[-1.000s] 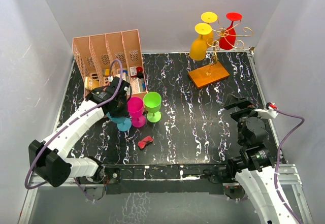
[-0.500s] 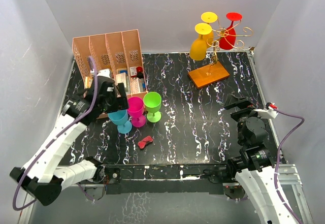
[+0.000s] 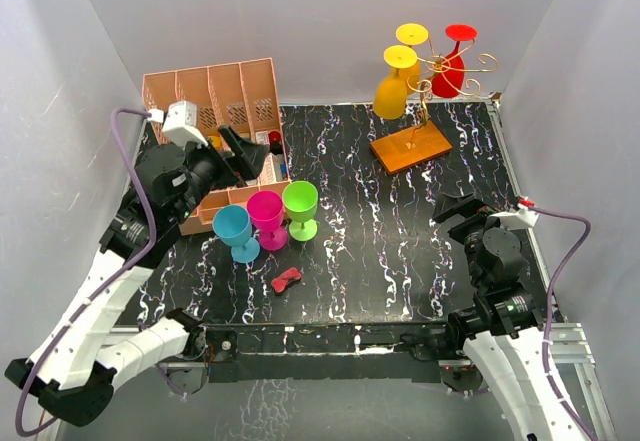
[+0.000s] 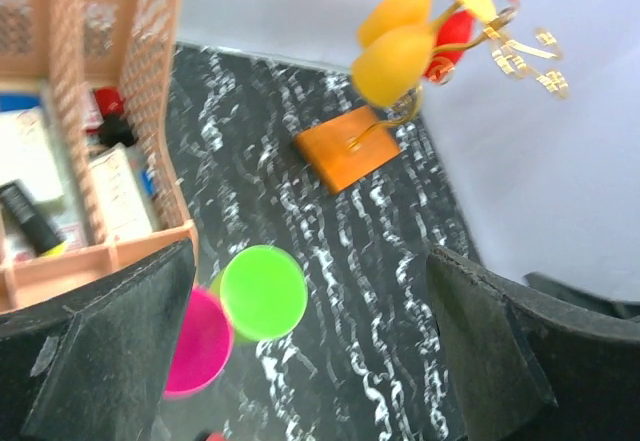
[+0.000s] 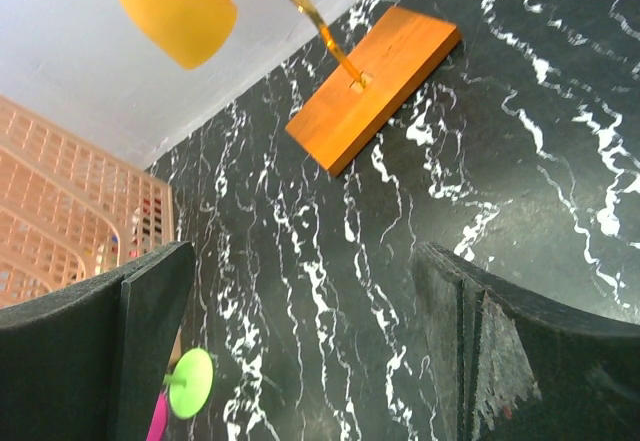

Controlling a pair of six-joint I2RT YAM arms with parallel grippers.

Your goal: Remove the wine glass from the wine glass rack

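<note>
The wine glass rack (image 3: 410,147), gold wire on an orange-brown wooden base, stands at the back right. Two yellow wine glasses (image 3: 392,91) and a red one (image 3: 450,73) hang upside down from its curled arms. My left gripper (image 3: 240,151) hovers open and empty in front of the pink organiser, far to the left of the rack. Its wrist view shows the hanging yellow glasses (image 4: 395,56) and the base (image 4: 345,151) ahead. My right gripper (image 3: 460,206) stands open and empty near the right table edge, facing the base (image 5: 375,56), with a yellow glass (image 5: 180,1) above.
A blue glass (image 3: 234,231), a pink glass (image 3: 267,216) and a green glass (image 3: 300,208) stand upright together left of centre. A small red object (image 3: 287,280) lies in front of them. The pink slotted organiser (image 3: 215,111) fills the back left corner.
My left gripper has opened, let go of the blue glass and risen back towards the organiser. The blue glass now stands alone beside the pink one. The right arm has barely shifted.
</note>
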